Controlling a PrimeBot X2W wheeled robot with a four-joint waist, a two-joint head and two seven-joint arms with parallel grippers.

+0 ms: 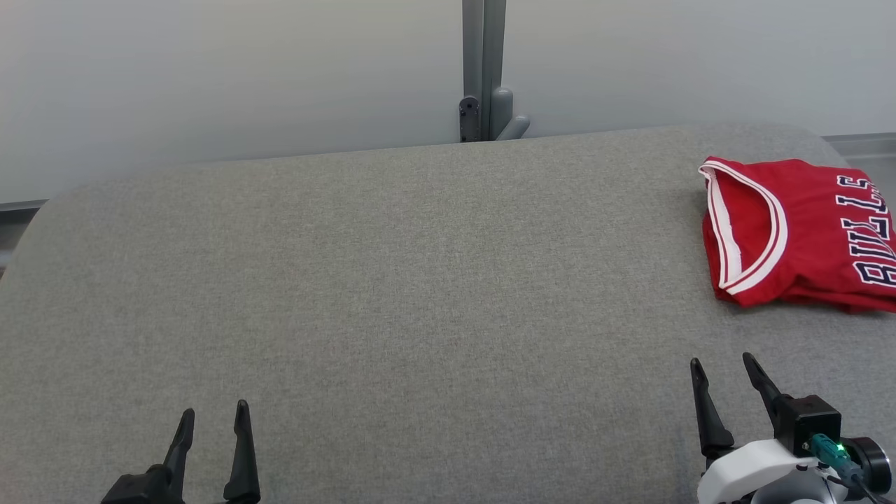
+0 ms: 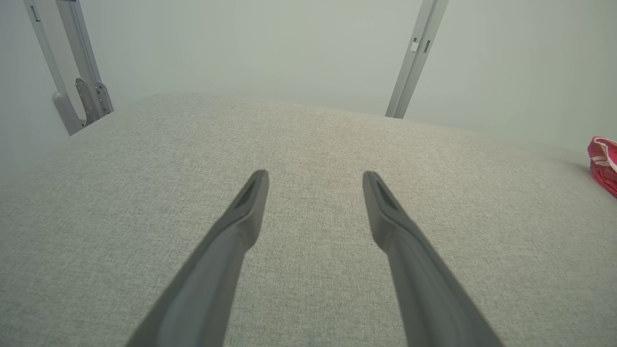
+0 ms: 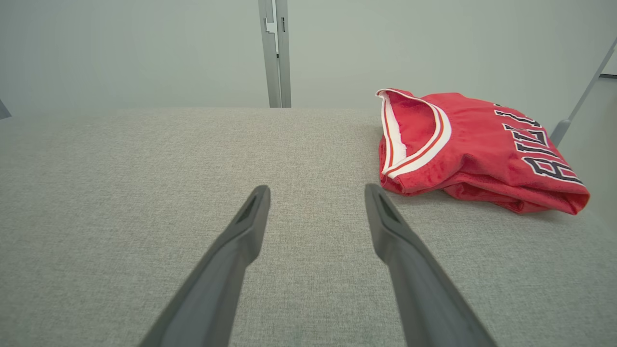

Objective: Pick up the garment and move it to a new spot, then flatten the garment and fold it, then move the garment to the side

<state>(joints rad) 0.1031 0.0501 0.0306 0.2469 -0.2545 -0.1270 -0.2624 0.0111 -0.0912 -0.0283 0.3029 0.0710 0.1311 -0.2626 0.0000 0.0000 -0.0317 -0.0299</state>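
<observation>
I hold my left pincer (image 1: 215, 409) and right pincer (image 1: 721, 359) spread wide and empty over the near part of the grey table (image 1: 420, 280), since the red garment (image 1: 805, 231) lies folded at its far right side, leaving, I judge, nothing to grip.

The left end effector (image 2: 315, 176) hung over the grey fabric surface (image 2: 120, 193), its two dark fingers (image 2: 238, 231) spread wide, bare cloth showing between them. At the far right edge a sliver of the red garment (image 2: 602, 161), trimmed in white, lay on the surface, well apart from the fingers. Beyond stood a pale wall (image 2: 241, 48), with a grey post (image 2: 414, 58) right of centre and a grey frame (image 2: 77, 67) at upper left.
</observation>
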